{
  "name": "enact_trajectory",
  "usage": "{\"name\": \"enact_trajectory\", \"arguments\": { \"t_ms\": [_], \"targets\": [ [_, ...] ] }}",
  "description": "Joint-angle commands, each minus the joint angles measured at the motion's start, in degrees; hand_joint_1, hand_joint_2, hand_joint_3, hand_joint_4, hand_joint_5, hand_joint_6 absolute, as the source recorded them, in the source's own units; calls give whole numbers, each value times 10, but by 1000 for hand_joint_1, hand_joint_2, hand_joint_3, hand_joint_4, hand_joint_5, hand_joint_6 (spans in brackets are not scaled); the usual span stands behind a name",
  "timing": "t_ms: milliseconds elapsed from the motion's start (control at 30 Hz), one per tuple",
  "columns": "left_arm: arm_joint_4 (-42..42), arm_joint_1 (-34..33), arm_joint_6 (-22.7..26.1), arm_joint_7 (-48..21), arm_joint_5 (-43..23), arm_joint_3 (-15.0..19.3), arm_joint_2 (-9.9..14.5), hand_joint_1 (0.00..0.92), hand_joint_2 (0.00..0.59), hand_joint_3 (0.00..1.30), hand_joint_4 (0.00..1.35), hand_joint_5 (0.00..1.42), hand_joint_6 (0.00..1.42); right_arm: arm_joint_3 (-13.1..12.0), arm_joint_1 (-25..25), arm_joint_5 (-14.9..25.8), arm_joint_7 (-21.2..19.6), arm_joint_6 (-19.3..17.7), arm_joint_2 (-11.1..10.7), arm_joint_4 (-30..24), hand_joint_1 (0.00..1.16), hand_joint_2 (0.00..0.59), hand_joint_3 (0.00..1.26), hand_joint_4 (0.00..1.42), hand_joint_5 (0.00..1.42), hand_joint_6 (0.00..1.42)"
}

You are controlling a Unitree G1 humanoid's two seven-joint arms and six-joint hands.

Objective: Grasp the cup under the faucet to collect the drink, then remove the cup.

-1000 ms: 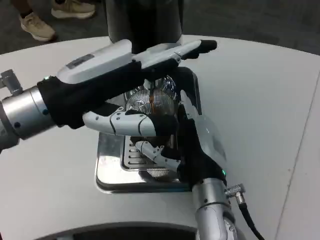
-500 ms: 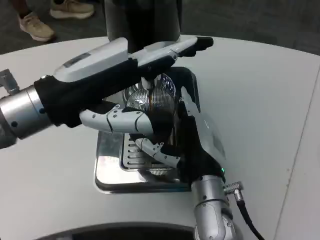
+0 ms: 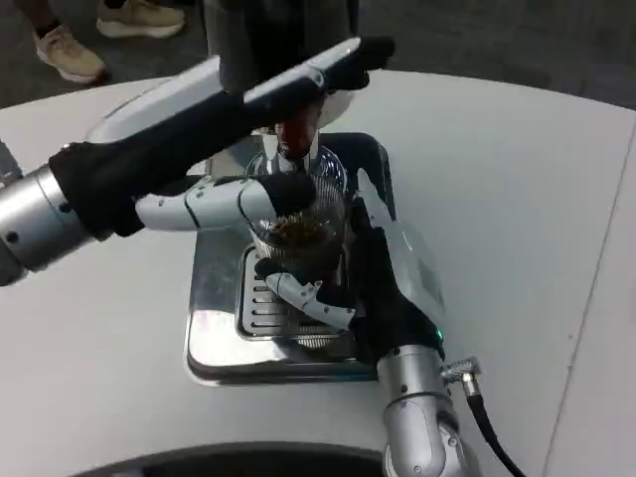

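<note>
A clear ribbed cup [image 3: 316, 214] stands on the steel drip tray [image 3: 214, 323] under the reddish faucet [image 3: 295, 136] of the dark dispenser [image 3: 273, 30]. Dark drink shows in the cup's lower part. My right hand [image 3: 390, 283] stands open around the cup from its right side, fingers reaching around the front low down. My left hand [image 3: 224, 114] stretches over the cup, its long fingers [image 3: 343, 60] reaching up against the dispenser by the faucet. Its thumb lies across the cup's left rim. The left hand holds nothing. The cup's base is hidden by my right fingers.
The white round table [image 3: 517, 199] spreads to the right and left of the tray. A black cable [image 3: 487, 427] hangs from my right wrist. A person's shoes [image 3: 70, 50] stand on the floor at the far left.
My left hand has risen and reached further back toward the dispenser. The faucet and the dark drink in the cup now show. My right hand stays open around the cup.
</note>
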Motion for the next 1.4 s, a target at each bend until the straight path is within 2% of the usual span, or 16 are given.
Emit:
{"name": "enact_trajectory", "arguments": {
  "t_ms": [33,300,433,533,667,767,833,1033,1267,1400],
  "targets": [
    [8,17,17,-8,-54,28,-28,0,203,0,0,58,7,4,-7,9,2,-5,25,13,723,182,0,11,25,135],
    [-10,33,33,2,-105,79,-63,0,233,0,0,78,30,5,-7,16,3,-17,25,16,727,183,0,35,37,143],
    [-32,51,42,13,-109,100,-70,0,235,0,0,90,45,6,-11,22,10,-24,25,24,728,184,0,53,49,157],
    [-43,69,48,24,-107,115,-69,0,233,0,0,91,46,7,-16,30,20,-38,23,35,734,188,2,122,74,172],
    [-46,82,55,31,-104,129,-63,0,233,0,0,92,48,0,-24,54,34,-66,24,66,784,185,105,254,168,223],
    [-50,87,64,34,-103,137,-61,0,233,0,0,92,49,-6,-27,64,24,-85,27,83,841,186,178,323,243,269],
    [-53,94,70,34,-102,139,-59,0,234,0,0,92,50,-7,-31,67,21,-93,28,92,890,179,237,421,318,325],
    [-67,130,87,37,-93,148,-55,0,232,0,0,87,46,-11,-39,68,-1,-117,27,110,925,177,370,583,481,458],
    [-104,218,141,27,-102,166,-34,0,230,0,0,83,35,-18,-44,66,-27,-142,25,120,1024,157,516,711,671,672],
    [-121,240,139,30,-91,175,-26,0,230,0,0,80,30,-16,-44,61,-42,-149,25,117,1038,128,611,801,799,835]
  ]
}}
